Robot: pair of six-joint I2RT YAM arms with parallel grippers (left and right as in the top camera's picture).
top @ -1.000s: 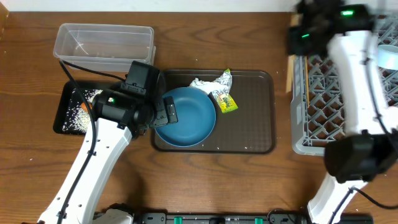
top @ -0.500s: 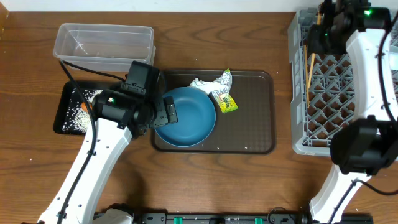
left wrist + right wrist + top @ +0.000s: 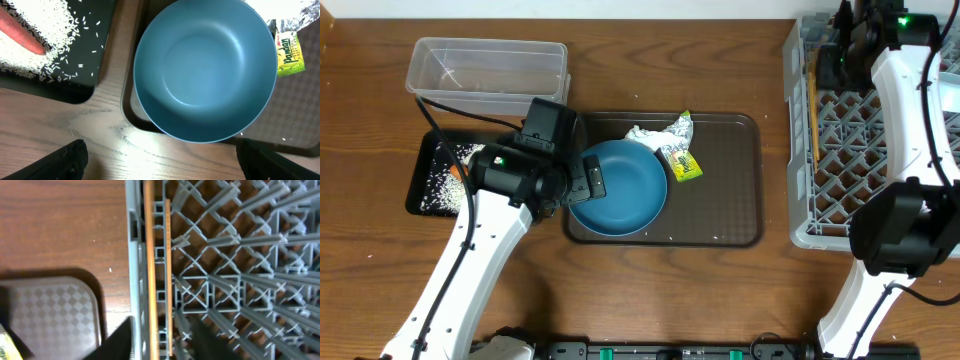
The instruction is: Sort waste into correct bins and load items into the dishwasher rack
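Since half a second ago the right gripper (image 3: pixel 161 324) has parted its fingers and let go of the chopsticks (image 3: pixel 149 255). They now lie side by side along the rack's (image 3: pixel 820 238) 9 o'clock wall, running 12 to 6, between the half-spread fingers, which grip nothing. The left gripper (image 3: pixel 160 152) has not moved. It is spread wide and empty, with the plate (image 3: pixel 205 70) at its 3 o'clock, on the tray's (image 3: pixel 720 215) 9 o'clock end. Overhead, the right gripper hides the chopsticks' 12 o'clock ends, and the frame cuts off the rack at 3 o'clock.
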